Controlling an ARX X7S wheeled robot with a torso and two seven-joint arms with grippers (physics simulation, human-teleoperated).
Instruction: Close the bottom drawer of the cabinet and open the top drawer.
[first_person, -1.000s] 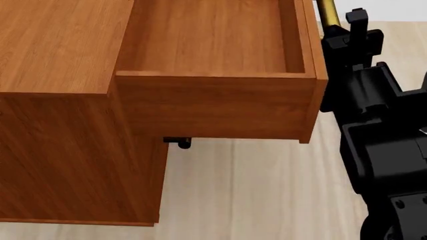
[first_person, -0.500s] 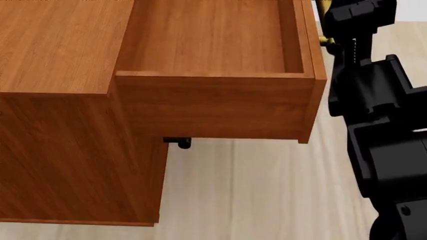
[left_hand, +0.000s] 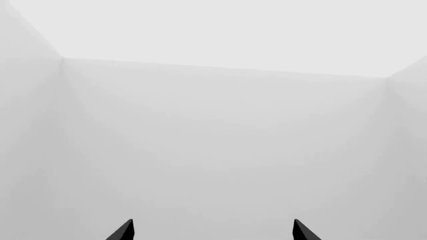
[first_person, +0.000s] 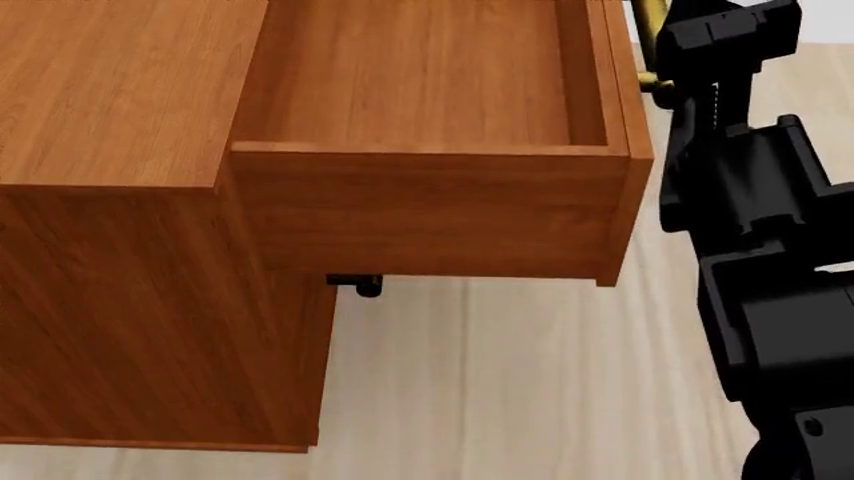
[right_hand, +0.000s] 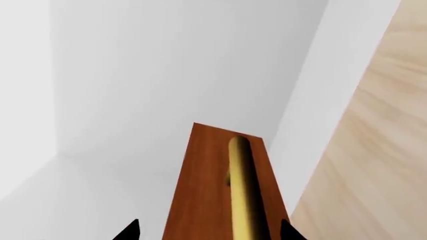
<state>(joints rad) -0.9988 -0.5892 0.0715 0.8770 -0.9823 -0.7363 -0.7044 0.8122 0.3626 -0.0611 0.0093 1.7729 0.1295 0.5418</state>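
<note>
Left wrist view first: we only get plain pale walls and the two dark tips of the left tool, set wide apart with nothing between them.

Head view: we're looking down on the cabinet, reddish-brown wood, standing on a pale plank floor. The top drawer is pulled well out toward the right side of the frame, so we can see straight into its bare tray. The right arm sits just beside the drawer front, and a bit of the brass handle peeks out up there next to the black hardware. A small black part pokes out under the open drawer. We can't make out the bottom drawer from here.

Right wrist view: the right tool has its tips spread on either side of the drawer front, with the brass bar running between them. They don't look clamped on it, so we'd call it open.
</note>
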